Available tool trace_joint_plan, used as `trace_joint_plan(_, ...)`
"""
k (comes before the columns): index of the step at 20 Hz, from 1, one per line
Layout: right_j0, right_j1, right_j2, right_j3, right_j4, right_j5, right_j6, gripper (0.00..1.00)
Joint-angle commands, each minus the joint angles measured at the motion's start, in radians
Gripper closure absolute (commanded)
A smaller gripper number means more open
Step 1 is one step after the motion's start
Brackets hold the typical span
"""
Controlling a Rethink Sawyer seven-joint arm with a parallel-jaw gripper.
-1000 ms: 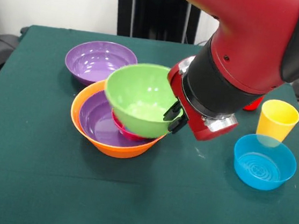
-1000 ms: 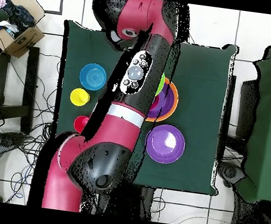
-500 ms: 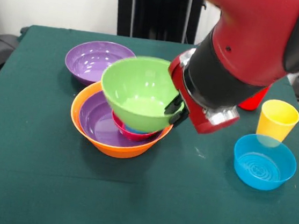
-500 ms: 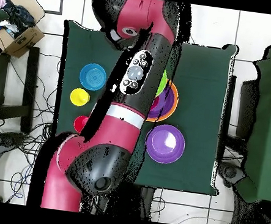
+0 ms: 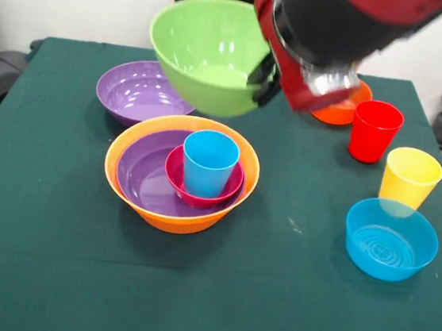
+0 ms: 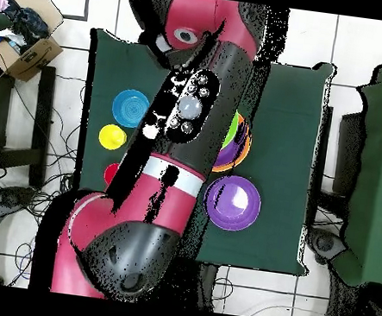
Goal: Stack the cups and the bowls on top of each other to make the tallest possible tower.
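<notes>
My gripper [image 5: 261,77] is shut on the right rim of the lime green bowl [image 5: 206,52], which hangs tilted in the air above and behind the tower. The tower is a large orange bowl [image 5: 141,204] with a purple bowl [image 5: 141,176] nested in it, a small pink-red bowl [image 5: 173,180] inside that, and a blue cup [image 5: 209,163] standing upright in the middle. In the overhead view the arm hides most of the tower; only the orange bowl's rim [image 6: 248,143], part of the purple bowl inside it and a sliver of the green bowl [image 6: 231,128] show.
A second purple bowl [image 5: 138,88] [image 6: 233,203] sits behind the tower. To the right stand a red cup [image 5: 374,131] [image 6: 112,173], a yellow cup [image 5: 410,177] [image 6: 112,137], a blue bowl [image 5: 391,239] [image 6: 131,107] and a small orange bowl [image 5: 345,109] partly behind the arm.
The gripper has lifted the green bowl up and away from the tower, uncovering the blue cup standing in the pink-red bowl.
</notes>
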Motion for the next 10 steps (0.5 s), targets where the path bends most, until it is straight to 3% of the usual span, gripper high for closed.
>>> trace_joint_plan(1, 0.024, -0.076, 0.086, 0.135, -0.114, 0.017, -0.137, 1.0)
trace_joint_plan(10, 0.056, -0.1, 0.172, 0.233, -0.112, -0.102, -0.102, 1.0)
